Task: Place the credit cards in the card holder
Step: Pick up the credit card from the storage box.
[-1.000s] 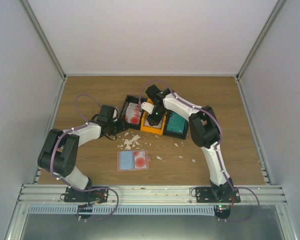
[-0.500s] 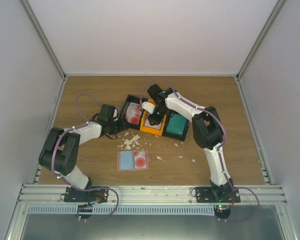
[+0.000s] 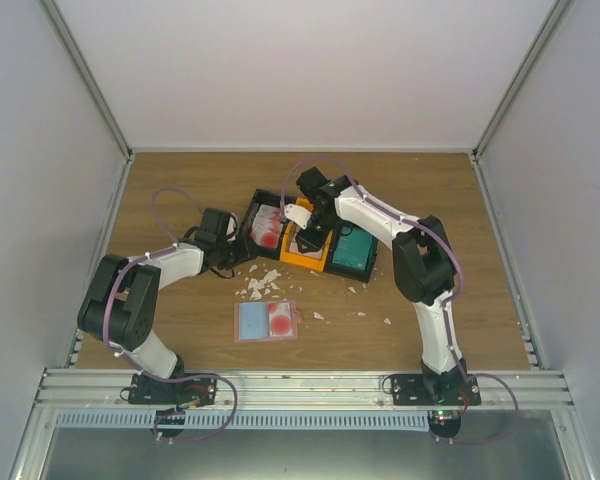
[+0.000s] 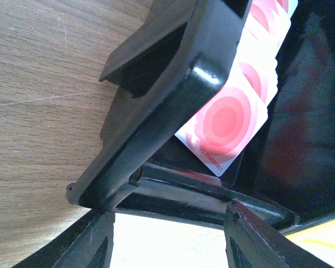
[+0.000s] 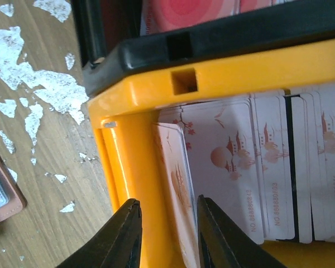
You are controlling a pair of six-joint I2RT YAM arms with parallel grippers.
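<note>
**Pick step: right tool on a card in the tray's orange bay, holder waiting with a card already in it**

Step in hand, by my read: about to pull one card out of the tray, not yet carrying it.

- The right tool sits low over the orange middle bay. Its two fingers are still apart around a lifted card, which stands tilted up off the flat stack. It doesn't look pinched yet, though actual contact is hard to confirm.
- The left tool is at the tray's left end with its fingers apart and nothing between them. The black wall is just ahead of it, so it is possibly there to brace the tray.
- The other credit cards are still in the tray, overlapped like shingles.
- The card holder lies flat on the bench, near side of the tray and well apart from both tools.

Next move needs a clean lift clear of the orange wall and a carry toward the holder. The card must then be turned flat enough to slide under a pocket edge.

Materials:
- The cards are thin, stiff and glossy with rounded corners. They are white with pinkish print, the left bay's carry red rings, and a teal stack fills the right bay.
- The tray is hard moulded plastic with a smooth sheen.
- The holder is soft-looking and salmon with a clear-ish window.
- The bench is matte wood grain, littered with ragged white scraps.
</note>
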